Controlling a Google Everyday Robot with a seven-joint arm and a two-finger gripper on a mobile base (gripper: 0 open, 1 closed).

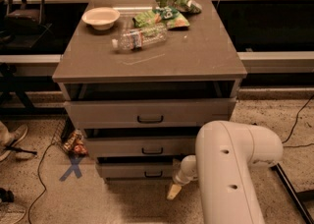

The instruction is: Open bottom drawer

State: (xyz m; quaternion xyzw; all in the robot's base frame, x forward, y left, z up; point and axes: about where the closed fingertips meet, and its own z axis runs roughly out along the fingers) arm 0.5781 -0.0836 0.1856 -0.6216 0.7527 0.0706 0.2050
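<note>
The grey-brown cabinet (147, 61) has three drawers. The bottom drawer (132, 171) is the narrowest front, low near the floor, with a small black bar handle (153, 174) at its centre. It stands slightly pulled out. My gripper (173, 191) hangs just below the drawer's right part, close to the floor, apart from the handle. My white arm (230, 169) fills the lower right and hides the cabinet's lower right corner.
Above are the middle drawer (142, 147) and top drawer (147, 114). On the cabinet top lie a bowl (100, 17), a plastic bottle (140, 38) and green snack bags (167, 12). A blue X (72, 168) marks the floor at left, near cables and a shoe.
</note>
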